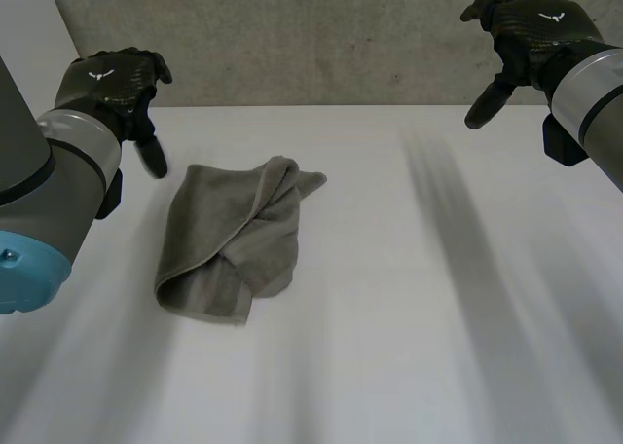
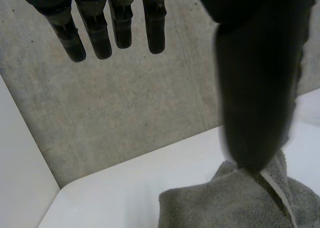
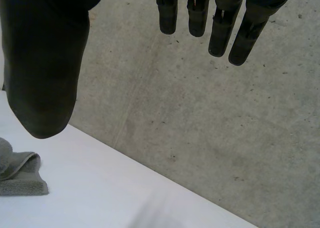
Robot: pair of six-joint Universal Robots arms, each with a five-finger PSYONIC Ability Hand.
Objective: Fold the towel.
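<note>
While two black hands hang in the air above the white table (image 1: 419, 327), one grey towel (image 1: 234, 240) lies loosely bunched on the table's left half, nearer the left arm than the right. One side of the towel is folded over itself into a thick ridge running along its length. The left hand (image 1: 112, 89) hovers just beyond the towel's far left corner without touching it, its fingers (image 2: 95, 33) straight and set apart from the thumb, holding nothing. The right hand (image 1: 531, 25) is well apart from the towel, up by the concrete wall (image 1: 321, 35) at the far right, its fingers (image 3: 220, 30) likewise straight and relaxed, empty.
</note>
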